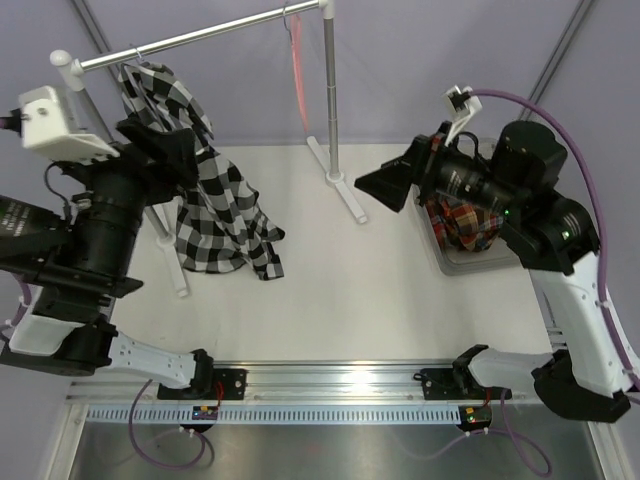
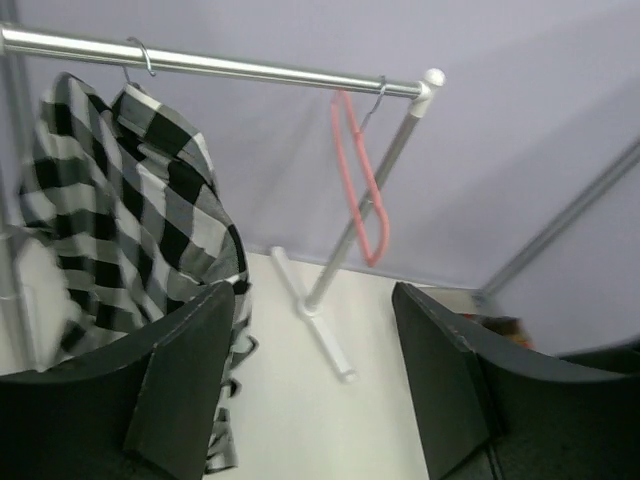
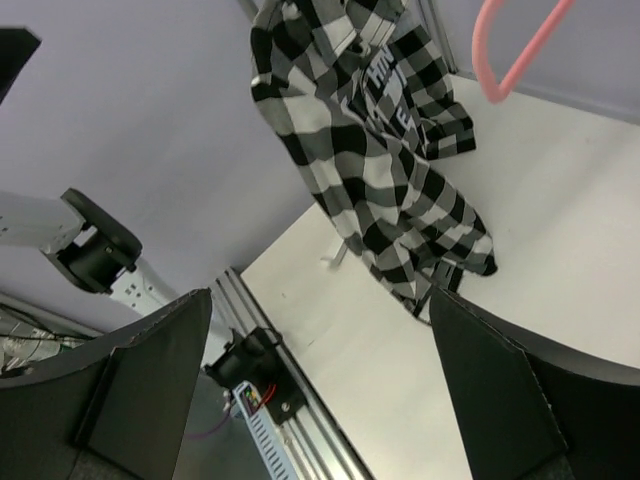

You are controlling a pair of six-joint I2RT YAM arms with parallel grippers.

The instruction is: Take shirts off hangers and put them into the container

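- The left gripper (image 2: 312, 296) stands up at the left end of the silver rail (image 1: 200, 35). Its fingers are spread apart with nothing between them.
- The black-and-white shirt (image 1: 215, 215) hangs just beyond that claw. It is on the rail by a metal hook (image 2: 141, 56), and the hanger under the cloth is hidden.
- The shirt's lower folds and one sleeve spill onto the white table (image 1: 350, 300), right beside the rail's left foot (image 1: 170, 255).
- The right gripper (image 3: 320, 305) hovers over the table at the right. You see its jaws wide apart and empty, pointing left toward the rail.
- The container (image 1: 470, 270) sits at the right edge of the table, partly under the right arm. The red plaid shirt (image 1: 465, 225) lies bunched inside it.
- The pink hanger (image 1: 298, 60) hangs bare near the right end of the rail, close to the right post (image 1: 328, 90).
- That post and its long white foot (image 1: 345, 195) stand between the two claws, with the foot reaching toward you across the table.
- Your widest open room is the bare middle of the table, between the draped shirt and the container.
- At the near edge, the aluminium track (image 1: 330, 378) carrying both arm bases bounds the table.
- A lilac backdrop (image 1: 420, 60) closes the far side behind the rail.
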